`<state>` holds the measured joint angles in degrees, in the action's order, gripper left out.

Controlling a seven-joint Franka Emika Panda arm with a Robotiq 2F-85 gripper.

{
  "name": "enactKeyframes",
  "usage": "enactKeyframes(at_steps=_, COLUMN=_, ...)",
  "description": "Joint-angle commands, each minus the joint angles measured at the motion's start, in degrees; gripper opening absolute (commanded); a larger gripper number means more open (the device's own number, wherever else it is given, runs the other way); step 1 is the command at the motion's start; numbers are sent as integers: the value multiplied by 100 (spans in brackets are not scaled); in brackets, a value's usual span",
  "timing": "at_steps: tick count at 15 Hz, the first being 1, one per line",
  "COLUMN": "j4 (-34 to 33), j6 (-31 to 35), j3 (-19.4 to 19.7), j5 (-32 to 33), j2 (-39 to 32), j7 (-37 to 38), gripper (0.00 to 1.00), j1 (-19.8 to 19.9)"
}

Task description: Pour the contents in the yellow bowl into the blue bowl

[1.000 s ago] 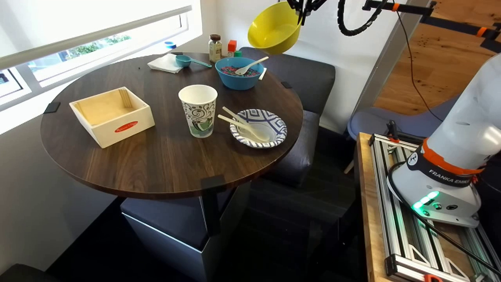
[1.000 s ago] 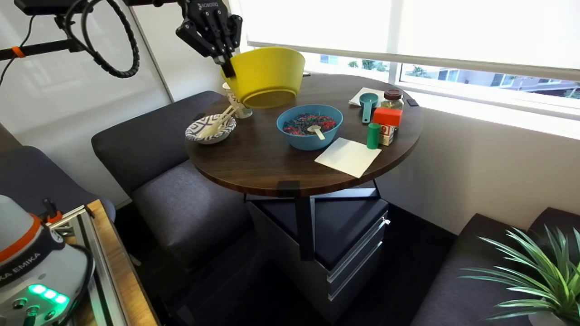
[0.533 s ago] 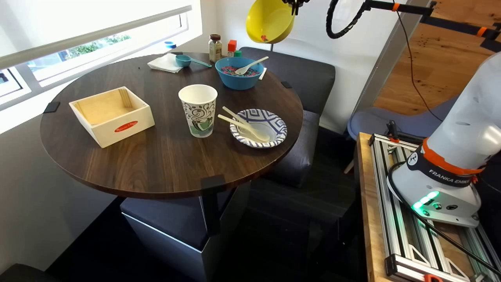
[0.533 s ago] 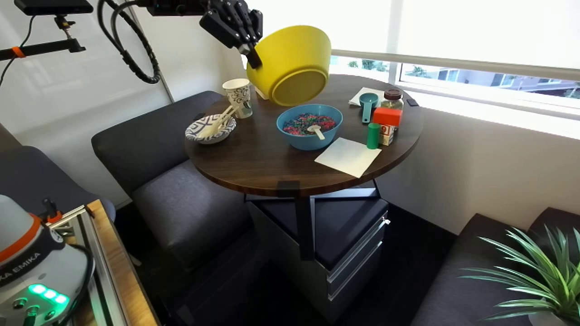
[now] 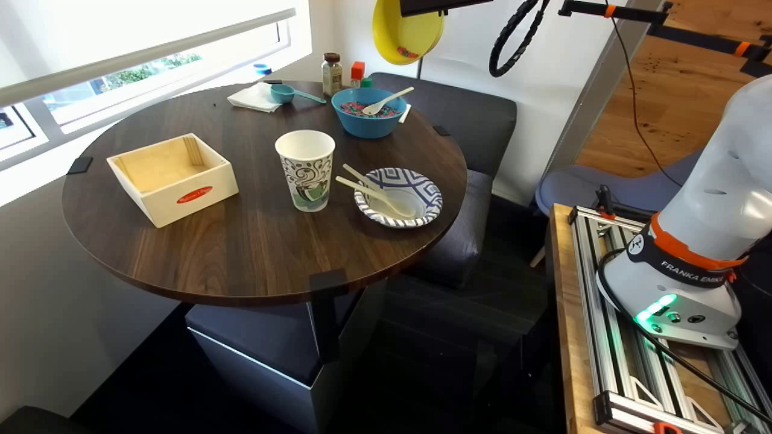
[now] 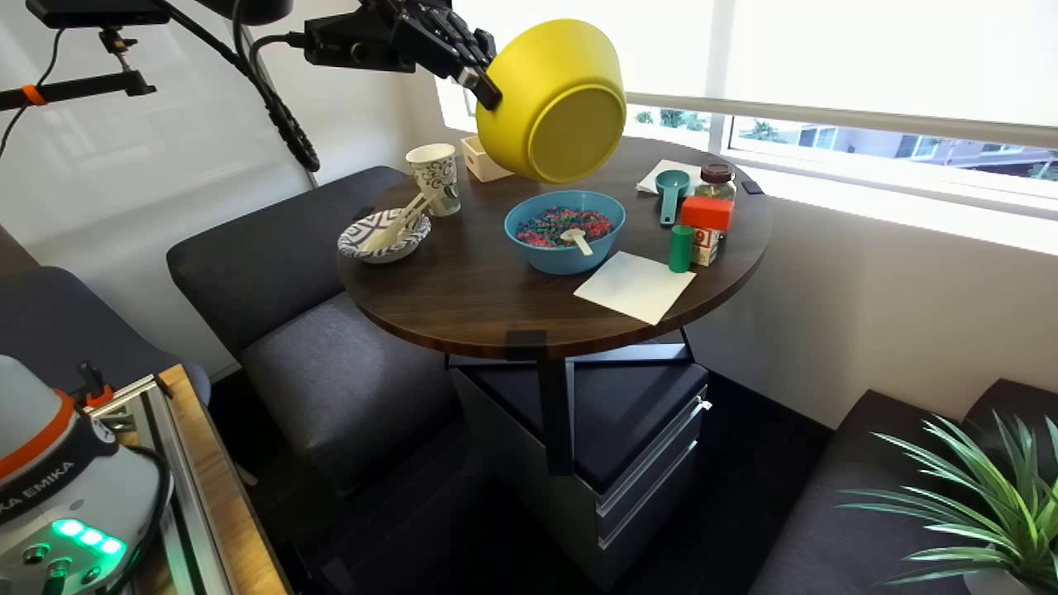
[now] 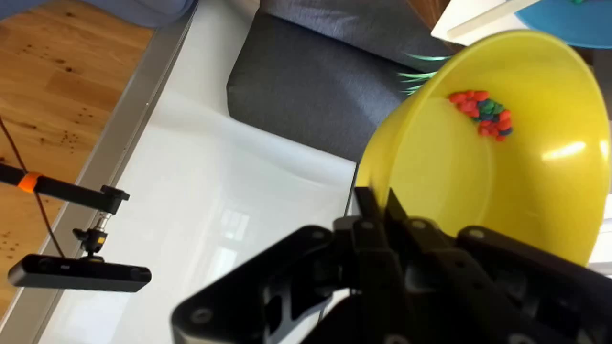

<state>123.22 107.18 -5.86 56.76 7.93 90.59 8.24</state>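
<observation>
As the yellow bowl (image 6: 541, 91) is held aloft by the gripper (image 7: 381, 203), tilted over, its rim is pinched between the fingertips — tool clamped on bowl wall. Out beyond the fingertips, a small cluster of red, green and dark pieces (image 7: 487, 110) is seen inside it. Lower than the tool, the blue bowl (image 6: 554, 260) is set on the table (image 6: 463, 281), with similar pieces (image 6: 550, 227) and a pale spoon (image 6: 576, 238) held in it — whether it lies straight under the yellow bowl cannot be told.

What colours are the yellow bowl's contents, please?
Red, green and dark blue pieces, clearest in the wrist view.
</observation>
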Motion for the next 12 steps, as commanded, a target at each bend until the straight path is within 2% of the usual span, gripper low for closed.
enactKeyframes(at_steps=1, j4=-111, j6=-614, j3=47, j5=547, j2=-283, j7=354, gripper=1, j1=-373)
enactKeyframes(at_steps=7, j4=-213, j6=-1506, j3=-44, j5=1027, j2=-577, j7=563, gripper=1, j1=-887)
enactKeyframes(at_steps=12, j4=-559, j6=-1810, j3=-53, j5=1371, j2=-986, j7=627, gripper=1, j1=-1157)
